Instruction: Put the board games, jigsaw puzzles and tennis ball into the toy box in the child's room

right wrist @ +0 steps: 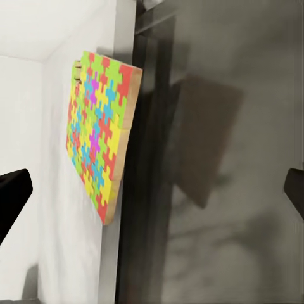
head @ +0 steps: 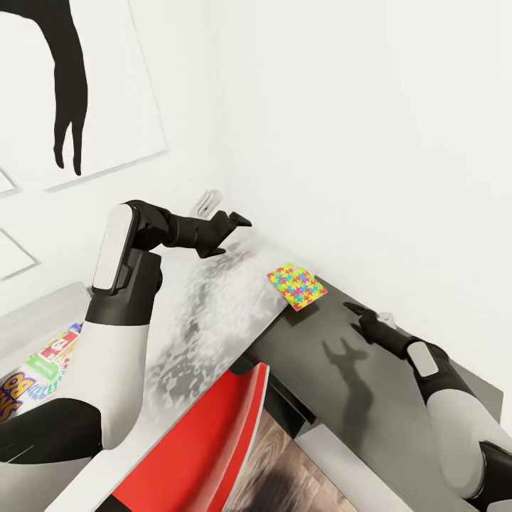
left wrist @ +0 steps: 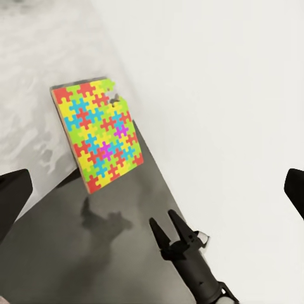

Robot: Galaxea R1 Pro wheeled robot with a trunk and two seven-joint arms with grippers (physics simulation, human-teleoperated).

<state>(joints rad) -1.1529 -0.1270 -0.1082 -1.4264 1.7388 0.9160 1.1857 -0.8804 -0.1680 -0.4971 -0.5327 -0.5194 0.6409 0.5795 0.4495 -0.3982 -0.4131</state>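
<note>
One jigsaw puzzle point(head: 296, 286) lies flat at the end of the marbled table point(head: 206, 306), one corner overhanging the lower dark cabinet point(head: 370, 398). The left wrist view shows the puzzle point(left wrist: 98, 134) from above, and the right wrist view shows the puzzle point(right wrist: 101, 126) from a steep side angle. My left gripper point(head: 238, 222) hangs open over the table's far end, short of the puzzle. My right gripper point(head: 355, 310) is open above the cabinet, a little right of the puzzle, and the right gripper point(left wrist: 166, 228) is apart from it. The toy box point(head: 39, 316) at the left holds colourful game boxes point(head: 43, 366).
A red chair point(head: 206, 441) stands tucked against the table's near side. White walls close in behind the table and cabinet, with a black silhouette print point(head: 71, 85) at upper left. A small white object point(head: 208, 201) sits in the table's far corner.
</note>
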